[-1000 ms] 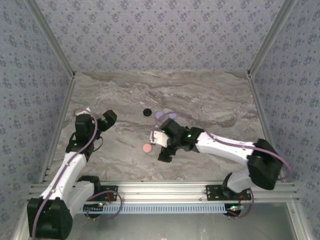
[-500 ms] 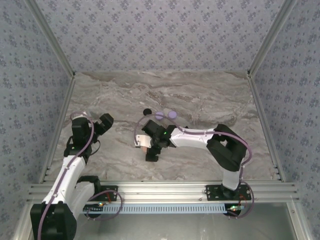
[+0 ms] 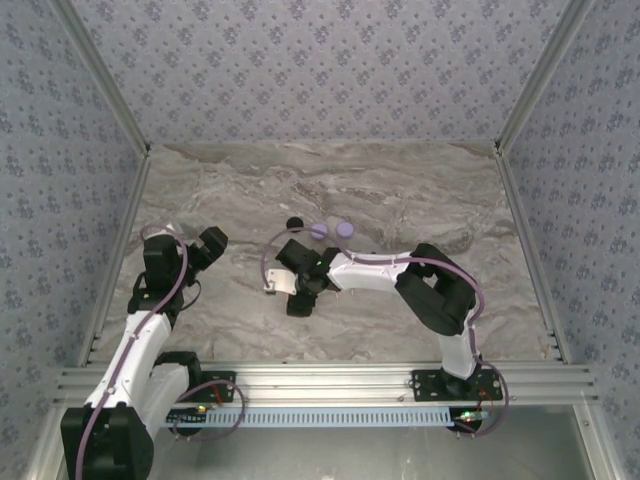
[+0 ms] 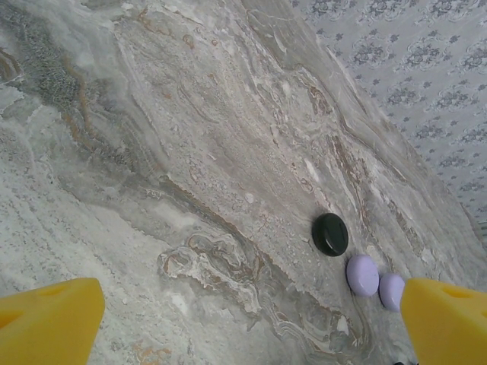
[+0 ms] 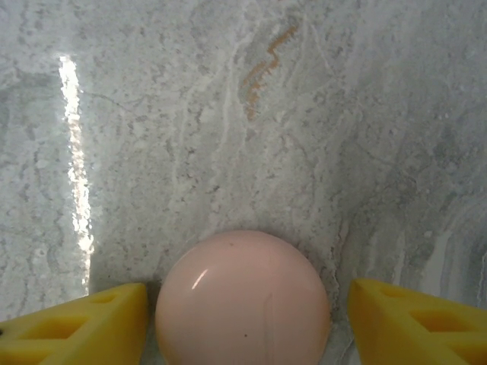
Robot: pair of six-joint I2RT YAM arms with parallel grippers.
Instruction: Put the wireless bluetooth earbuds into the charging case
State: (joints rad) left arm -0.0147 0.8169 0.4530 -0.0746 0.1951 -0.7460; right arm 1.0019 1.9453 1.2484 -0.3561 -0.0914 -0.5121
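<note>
Three round discs lie in a row on the table (image 3: 420,200) near its middle: the leftmost disc (image 3: 293,223), the middle disc (image 3: 318,231) just right of it, and the rightmost disc (image 3: 345,229) just beside that. The right gripper (image 3: 290,292) stands directly before this row, and a fourth disc (image 5: 243,300) lies on the table between its spread fingers. The left gripper (image 3: 210,245) is well apart to the left of all four discs.

We see a grey-brown marble-look tabletop (image 3: 420,200) w/ wavy veins, boxed on 3 sides by pale blue floral-print walls (image 3: 320,70). Alu rail (image 3: 330,378) along near edge; bright glare streak (image 5: 74,167) on the surface.
</note>
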